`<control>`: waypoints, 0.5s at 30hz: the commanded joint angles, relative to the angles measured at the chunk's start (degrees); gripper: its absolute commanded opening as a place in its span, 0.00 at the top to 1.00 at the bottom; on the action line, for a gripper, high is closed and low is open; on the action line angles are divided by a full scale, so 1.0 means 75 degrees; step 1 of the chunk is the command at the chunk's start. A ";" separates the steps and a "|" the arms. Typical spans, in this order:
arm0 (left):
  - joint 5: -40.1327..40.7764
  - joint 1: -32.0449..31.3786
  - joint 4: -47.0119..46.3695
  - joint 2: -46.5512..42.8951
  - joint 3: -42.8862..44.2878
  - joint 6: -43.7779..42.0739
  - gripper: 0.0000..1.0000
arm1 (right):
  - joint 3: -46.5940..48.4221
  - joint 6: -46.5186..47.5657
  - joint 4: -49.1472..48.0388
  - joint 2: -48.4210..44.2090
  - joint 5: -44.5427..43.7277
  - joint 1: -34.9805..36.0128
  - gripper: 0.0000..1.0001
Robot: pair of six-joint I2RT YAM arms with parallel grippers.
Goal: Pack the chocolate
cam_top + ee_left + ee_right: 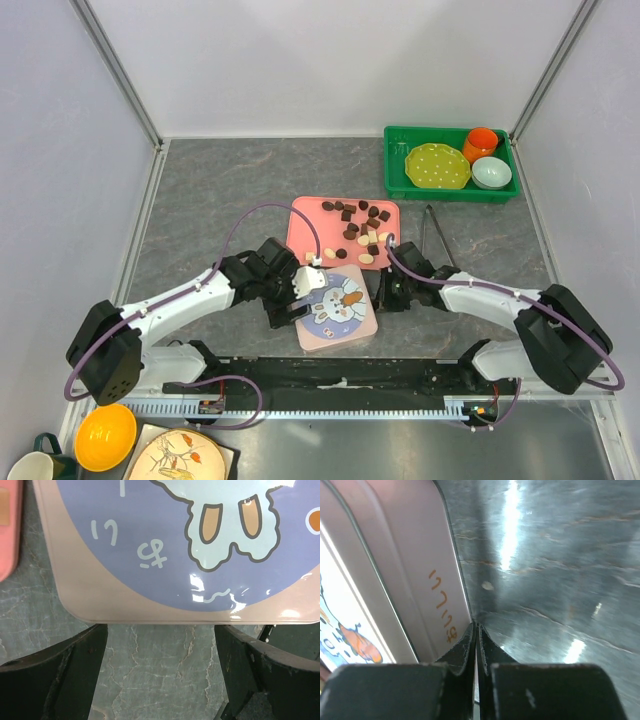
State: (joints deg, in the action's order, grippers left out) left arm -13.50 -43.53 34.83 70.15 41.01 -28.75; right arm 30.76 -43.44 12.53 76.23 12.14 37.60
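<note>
Many chocolates (347,214) (loose) on pink tray (308,228)

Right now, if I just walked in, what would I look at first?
The bunny tin in the middle grabs you first, with the open left pincer and shut right pincer at its sides. Just behind it, brown and white chocolate lies scattered on a pink tray, and a green bin sits far right.

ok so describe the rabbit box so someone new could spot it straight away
On the grey table, find the pink tray in the middle scattered with chocolate pieces. Directly on its near side lies a square box with rounded corners. Unlike the plain tray, its lid shows a cartoon white rabbit on a purple circle.
</note>
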 commanded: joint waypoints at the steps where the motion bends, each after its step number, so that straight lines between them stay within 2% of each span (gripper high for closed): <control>1: 0.0311 0.0014 -0.0659 -0.0037 0.0367 0.0049 0.06 | 0.0198 0.0552 0.0776 -0.0495 -0.0528 -0.0325 0.90; 3: 0.0335 0.0108 -0.0718 0.0056 0.0461 -0.0022 0.05 | 0.0444 0.0764 0.1304 -0.0752 -0.1008 -0.0431 0.84; 7: 0.0358 0.0202 -0.0741 0.0372 0.0695 -0.0080 0.05 | 0.0831 0.1069 0.2041 -0.1221 -0.1583 -0.0584 0.62; 10: 0.0428 0.0307 -0.0847 0.0630 0.0812 -0.0127 0.05 | 0.1078 0.1221 0.2464 -0.1444 -0.2005 -0.0596 0.56; 15: 0.0592 0.0856 -0.0789 0.0667 0.0848 -0.0279 0.05 | 0.1382 0.1292 0.2898 -0.2123 -0.2414 -0.0608 0.55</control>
State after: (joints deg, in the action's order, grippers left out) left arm -10.81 -40.34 30.87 75.26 45.43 -28.91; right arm 37.82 -35.48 29.26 64.40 -0.84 33.23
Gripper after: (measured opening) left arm 0.943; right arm 0.442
